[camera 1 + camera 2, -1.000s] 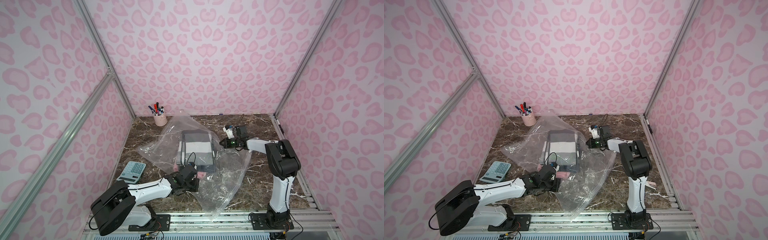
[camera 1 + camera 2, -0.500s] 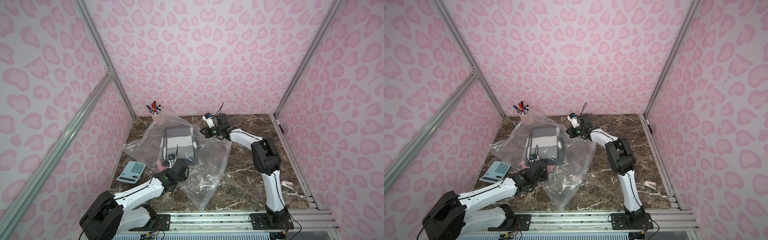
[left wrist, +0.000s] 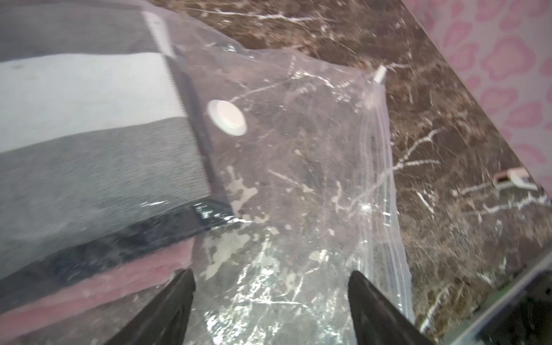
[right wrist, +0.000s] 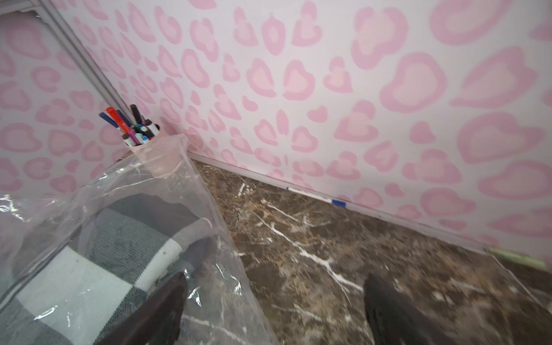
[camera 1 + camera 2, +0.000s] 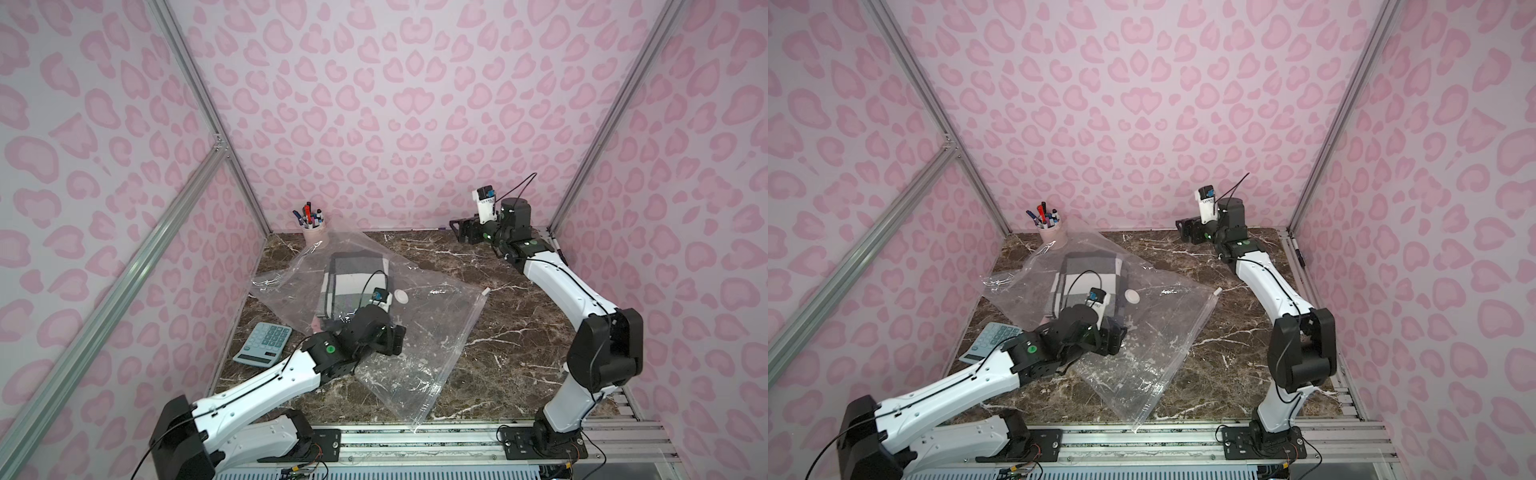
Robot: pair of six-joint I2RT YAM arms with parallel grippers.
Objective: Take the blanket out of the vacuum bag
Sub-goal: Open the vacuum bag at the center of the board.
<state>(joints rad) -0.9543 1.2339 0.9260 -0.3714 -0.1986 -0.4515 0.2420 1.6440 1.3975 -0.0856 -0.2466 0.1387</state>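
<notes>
Both jaws had let go and spread empty; the large clear crinkly plastic vacuum bag (image 5: 419, 332) looked limp, slippery, best pinched at its zip-seal edge (image 3: 383, 179).

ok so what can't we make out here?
- Bag zip: left wrist view, blurred; open or sealed unclear.
- Blanket near end: both top views, behind left gripper.
- Small item by the wall: left wrist view, blurred.
- Pens: top views, too small to count.
</notes>
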